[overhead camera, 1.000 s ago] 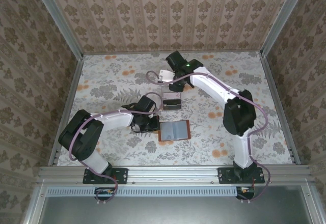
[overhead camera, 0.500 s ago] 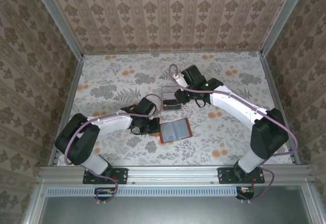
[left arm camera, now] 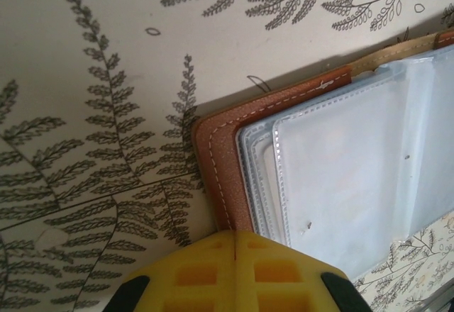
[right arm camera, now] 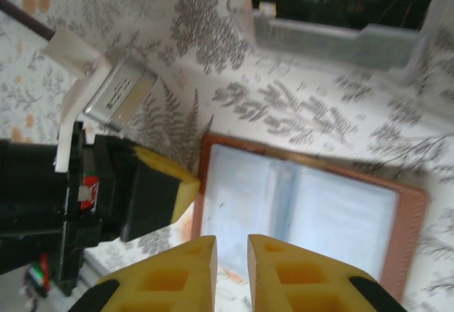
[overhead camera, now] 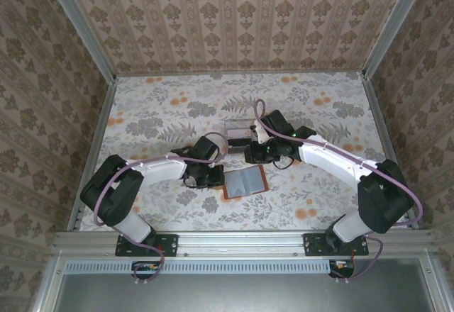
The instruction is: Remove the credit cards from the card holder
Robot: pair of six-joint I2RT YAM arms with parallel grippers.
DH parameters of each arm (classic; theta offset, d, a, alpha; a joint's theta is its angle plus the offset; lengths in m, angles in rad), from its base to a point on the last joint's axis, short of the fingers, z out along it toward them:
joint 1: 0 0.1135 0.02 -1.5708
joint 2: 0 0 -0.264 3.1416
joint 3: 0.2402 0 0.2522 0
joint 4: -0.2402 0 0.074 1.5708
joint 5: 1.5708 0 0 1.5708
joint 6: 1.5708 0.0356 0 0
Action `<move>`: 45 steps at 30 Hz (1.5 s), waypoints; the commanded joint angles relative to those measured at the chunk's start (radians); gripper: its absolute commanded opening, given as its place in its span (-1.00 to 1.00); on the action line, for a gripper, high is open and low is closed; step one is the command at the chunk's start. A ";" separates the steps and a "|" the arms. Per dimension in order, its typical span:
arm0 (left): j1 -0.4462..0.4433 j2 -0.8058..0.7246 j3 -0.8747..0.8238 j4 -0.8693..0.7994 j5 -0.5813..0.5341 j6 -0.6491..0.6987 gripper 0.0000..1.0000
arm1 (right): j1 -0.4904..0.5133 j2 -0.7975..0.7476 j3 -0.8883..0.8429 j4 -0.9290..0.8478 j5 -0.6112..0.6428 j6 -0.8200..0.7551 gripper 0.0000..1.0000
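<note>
The card holder (overhead camera: 245, 182) lies open on the floral table, brown leather rim around pale grey-blue clear sleeves (left arm camera: 355, 184). My left gripper (overhead camera: 213, 177) is shut, its yellow tips (left arm camera: 234, 240) pressing the holder's left brown edge (left arm camera: 221, 177). My right gripper (overhead camera: 257, 153) hovers over the holder's far side; its fingers (right arm camera: 232, 244) stand a narrow gap apart with nothing between them, above the open holder (right arm camera: 305, 213). Dark credit cards (overhead camera: 239, 142) lie in the clear tray just behind the holder.
The clear plastic tray (overhead camera: 238, 125) stands right behind the holder and shows again as the tray (right arm camera: 333, 39) in the right wrist view. The left gripper's yellow finger (right arm camera: 167, 184) is close to my right fingers. Patterned walls and metal rails enclose the table.
The right arm swung from the back, over the tray, down toward the card holder, and its jaws narrowed. The left gripper stayed shut on the holder's edge.
</note>
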 commanded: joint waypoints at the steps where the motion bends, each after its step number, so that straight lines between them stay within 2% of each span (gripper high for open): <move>1: 0.006 0.036 0.031 -0.006 0.007 0.011 -0.92 | 0.020 0.037 -0.028 0.025 -0.106 0.085 -0.59; 21: 0.016 0.007 -0.016 0.014 0.021 0.019 -0.92 | 0.138 0.268 -0.005 0.081 -0.091 0.196 -0.50; 30: 0.020 0.008 -0.033 0.008 0.017 0.028 -0.92 | 0.147 0.303 0.016 -0.017 0.020 0.164 -0.47; 39: 0.020 0.011 -0.056 0.023 0.019 0.021 -0.92 | 0.173 0.293 0.062 -0.166 0.187 0.141 -0.24; 45: 0.022 0.002 -0.078 0.030 0.016 0.018 -0.93 | 0.200 0.282 0.098 -0.227 0.288 0.136 0.04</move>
